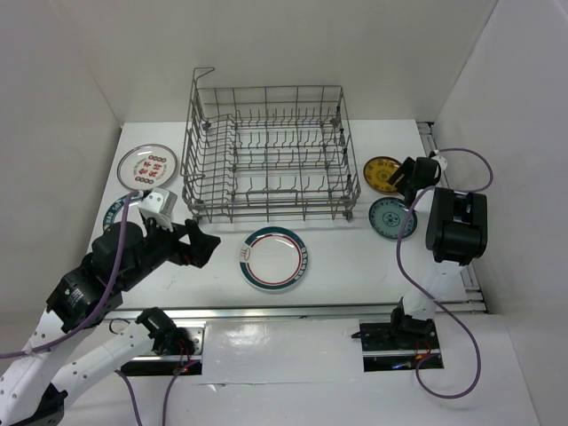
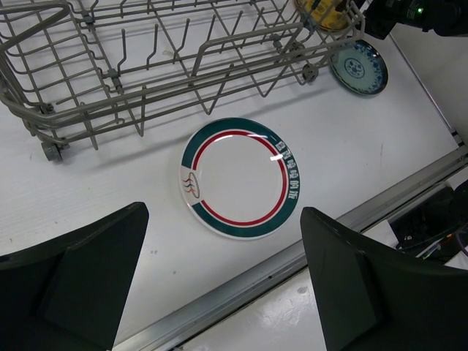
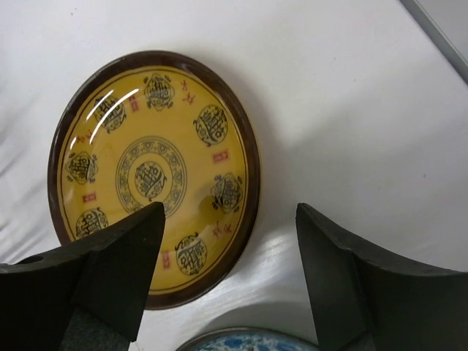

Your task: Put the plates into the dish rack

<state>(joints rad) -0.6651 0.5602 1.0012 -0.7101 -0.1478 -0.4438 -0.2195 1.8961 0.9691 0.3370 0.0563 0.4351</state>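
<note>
the yellow-brown plate point(image 1: 382, 173) lies flat on the worktop point(image 1: 355, 266) at 3 o'clock of the dish rack point(image 1: 266, 151), with the teal plate point(image 1: 389, 217) at its 6 o'clock. the right fingers point(image 3: 121, 263) stand spread astride the yellow-brown plate's rim. the green-rimmed plate point(image 2: 238, 178) lies at the rack's 6 o'clock to the right of the spread left fingers point(image 2: 95, 270); a red-marked plate point(image 1: 148, 164) lies at the rack's 9 o'clock.

White table point(image 1: 355, 275), dish rack point(image 1: 266, 206), plates point(image 1: 275, 257) lying flat
</note>
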